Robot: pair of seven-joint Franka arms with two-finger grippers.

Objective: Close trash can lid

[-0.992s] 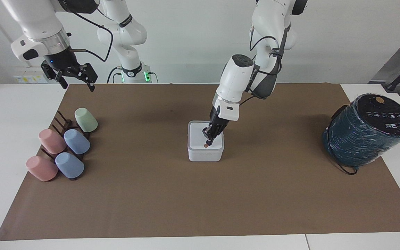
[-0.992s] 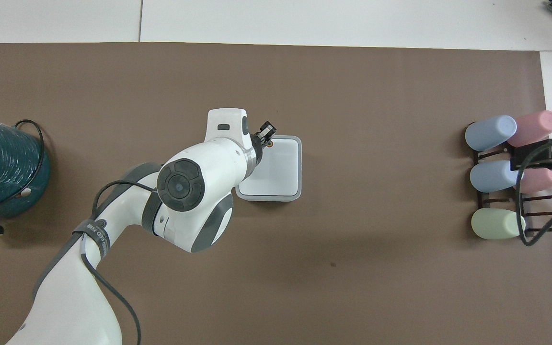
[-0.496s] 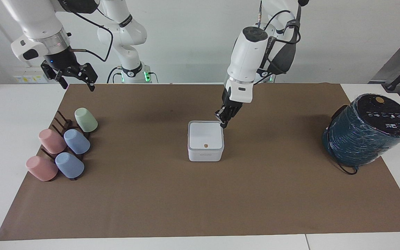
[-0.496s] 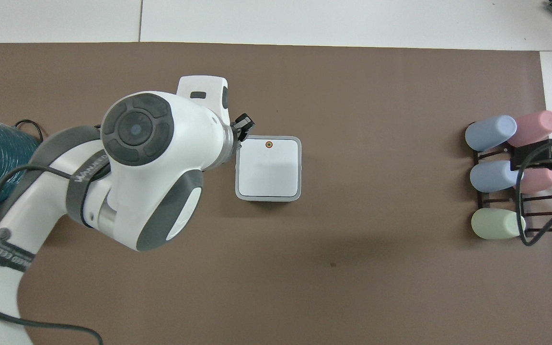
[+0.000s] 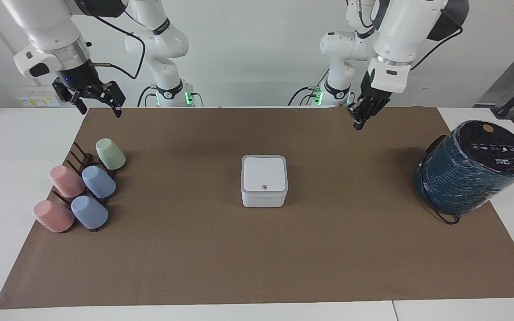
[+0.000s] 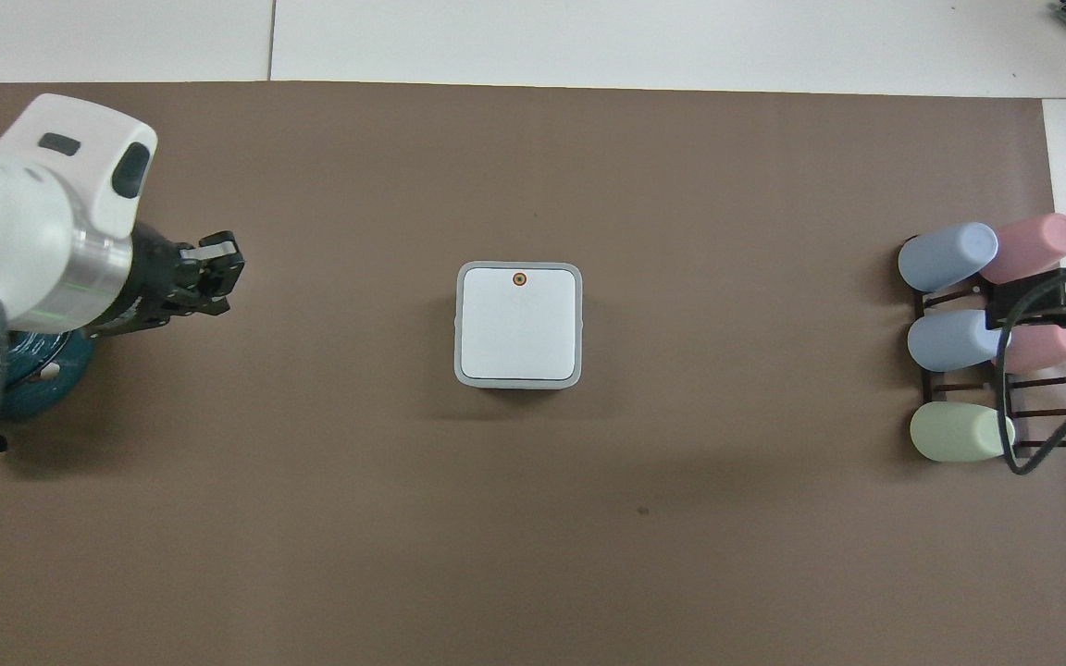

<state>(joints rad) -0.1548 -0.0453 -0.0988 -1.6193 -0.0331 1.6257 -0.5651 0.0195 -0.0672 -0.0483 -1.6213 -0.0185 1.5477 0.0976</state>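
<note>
The small white square trash can (image 5: 263, 199) stands in the middle of the brown mat. Its white lid (image 5: 264, 171) lies flat and closed on top, orange dot showing; it also shows in the overhead view (image 6: 519, 326). My left gripper (image 5: 358, 119) is shut and empty, raised in the air over the mat between the trash can and the teal cylinder, well clear of the can; it also shows in the overhead view (image 6: 215, 266). My right gripper (image 5: 100, 109) is open and empty, and waits high over the mat's corner near the cup rack.
A large dark teal cylinder (image 5: 473, 165) with a black cord leans at the left arm's end of the table. A dark rack (image 5: 78, 157) holding several pastel cups (image 5: 98, 181) lies at the right arm's end. The brown mat (image 5: 257, 258) covers most of the table.
My left gripper has lifted off the lid's orange dot and drawn back up toward its own end of the table. The lid stays flat. The right arm has not moved.
</note>
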